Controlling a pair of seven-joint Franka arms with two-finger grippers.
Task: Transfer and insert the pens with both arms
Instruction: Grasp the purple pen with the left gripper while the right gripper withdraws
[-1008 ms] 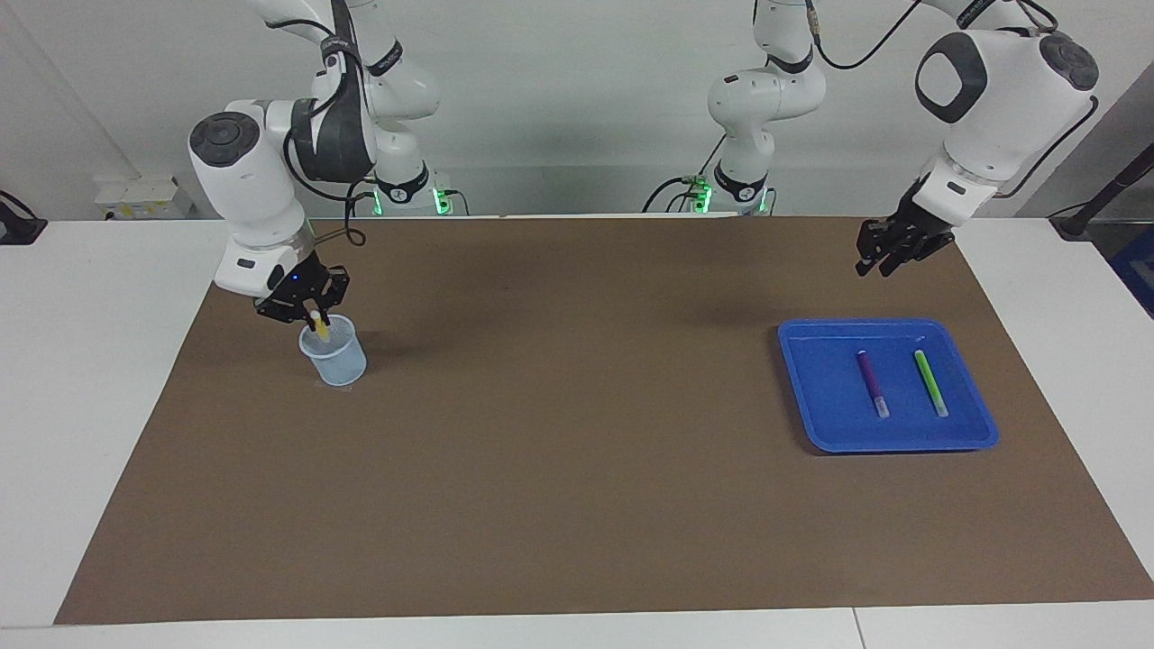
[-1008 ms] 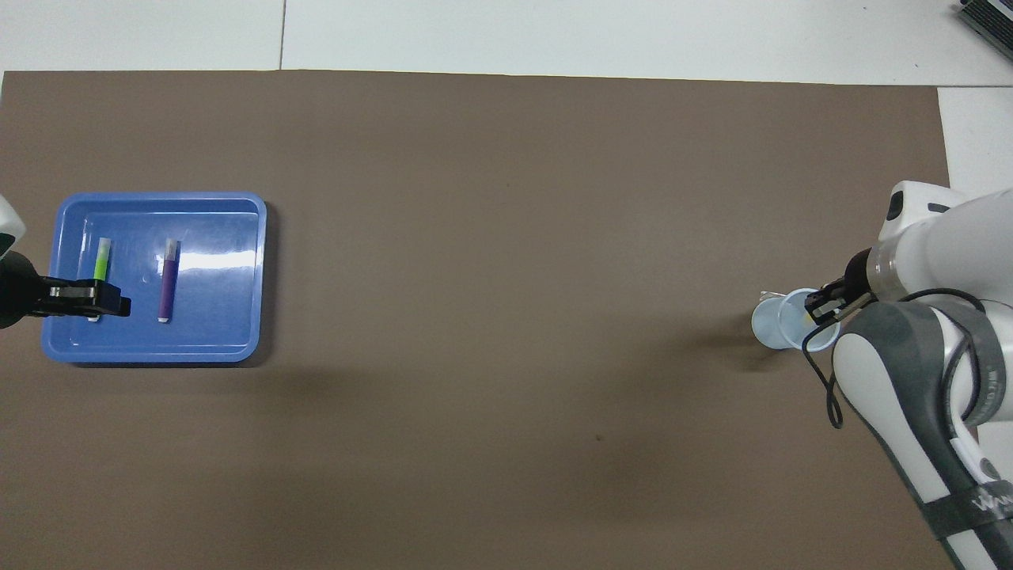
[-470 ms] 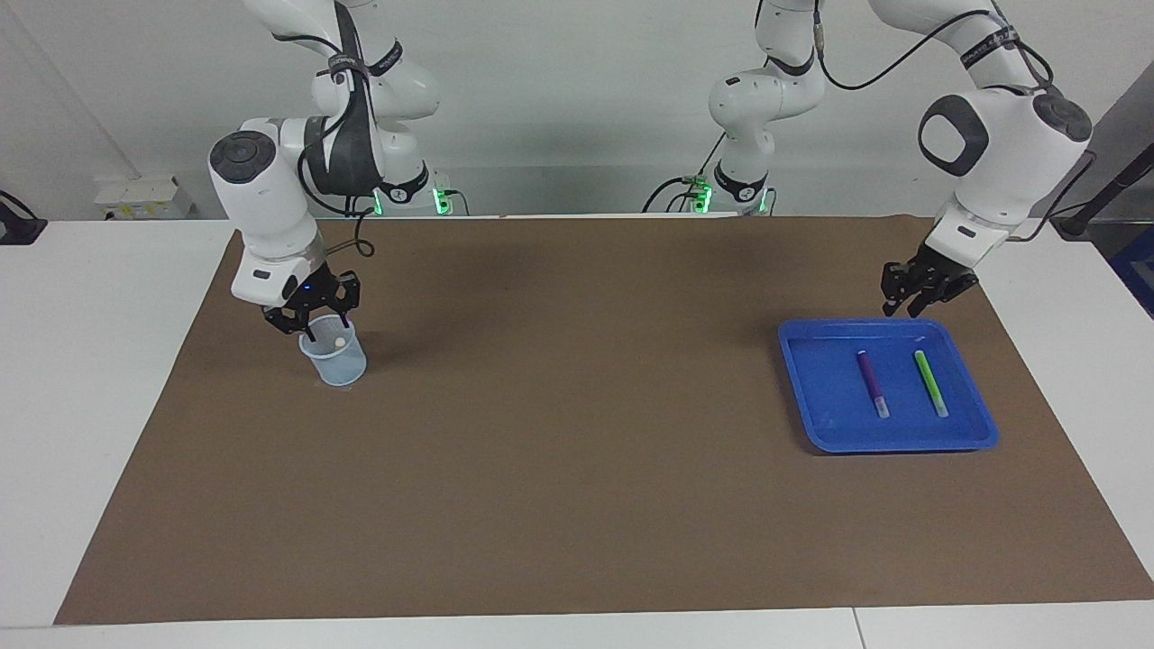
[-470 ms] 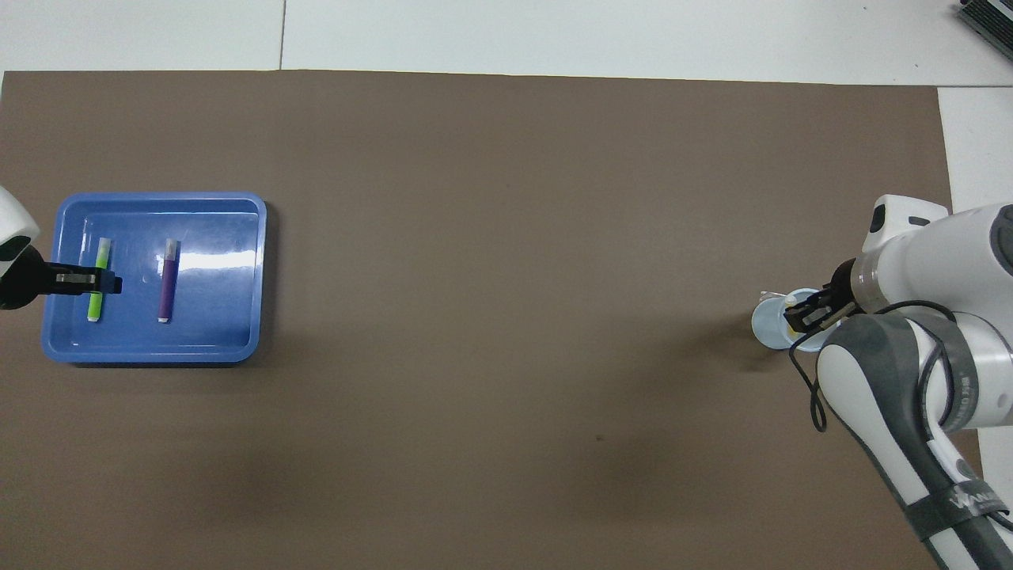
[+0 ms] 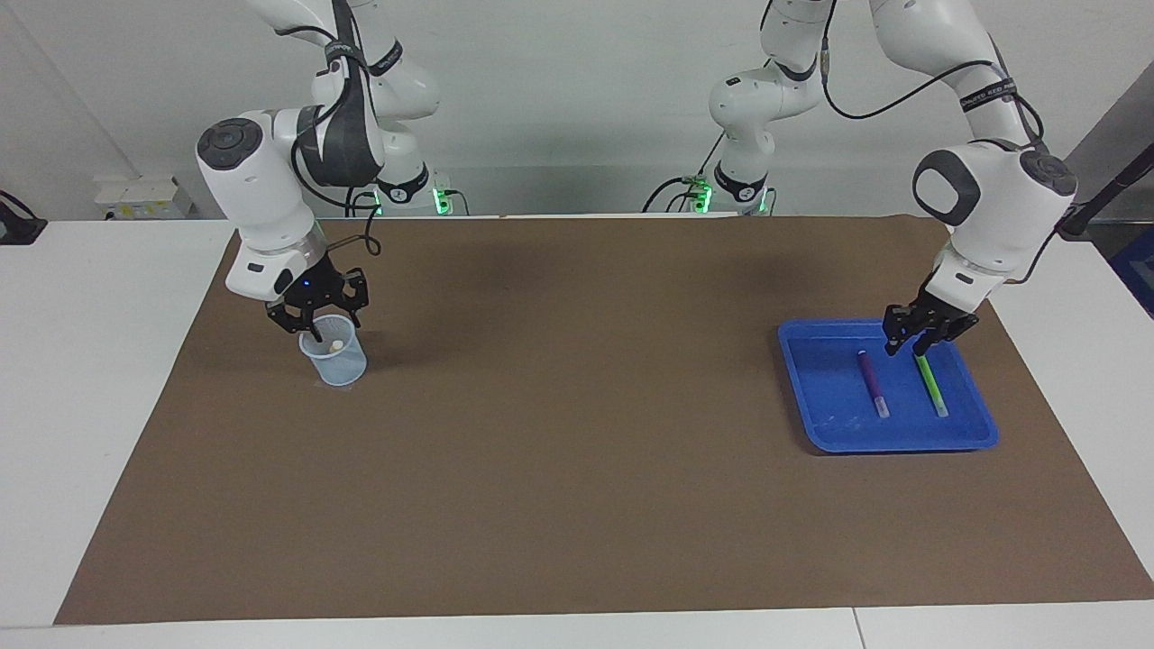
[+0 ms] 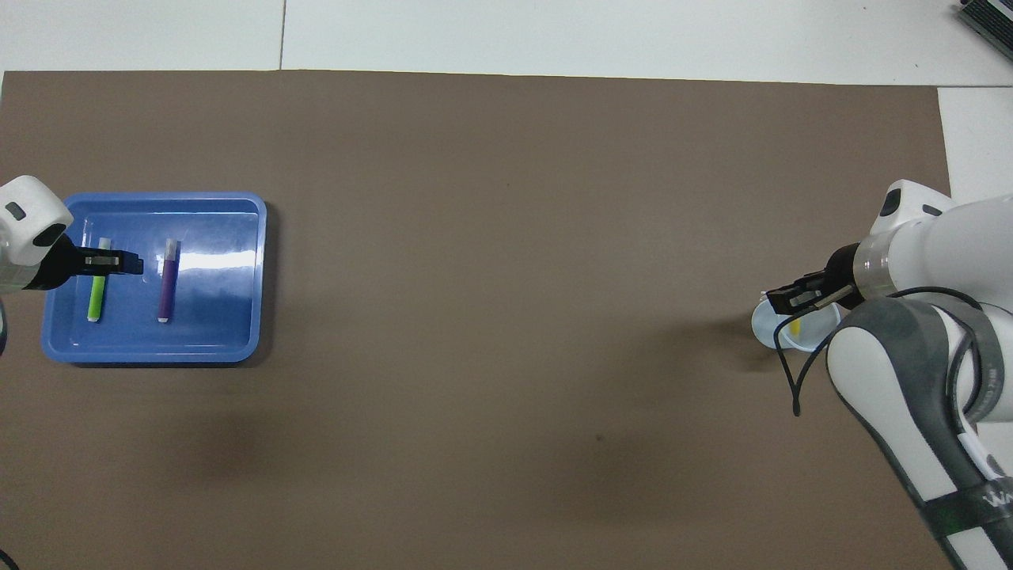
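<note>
The yellow pen (image 5: 335,344) stands inside a clear plastic cup (image 5: 334,359) near the right arm's end of the mat, its pale cap showing at the rim. Just above the cup hangs my right gripper (image 5: 319,321), open and holding nothing. The purple pen (image 5: 871,383) and the green pen (image 5: 930,385) lie side by side in a blue tray (image 5: 888,442) toward the left arm's end. My left gripper (image 5: 907,346) is open, well above the tray, over the green pen's end farther from the robots. From overhead, the left gripper (image 6: 119,260) crosses the green pen (image 6: 96,297).
A brown mat (image 5: 577,469) covers most of the white table. Two smaller white arm bases with green lights (image 5: 410,194) stand at the robots' edge of the table.
My right gripper let go of the yellow pen, which dropped into the cup. My left gripper came down from above the mat toward the tray and opened wider.
</note>
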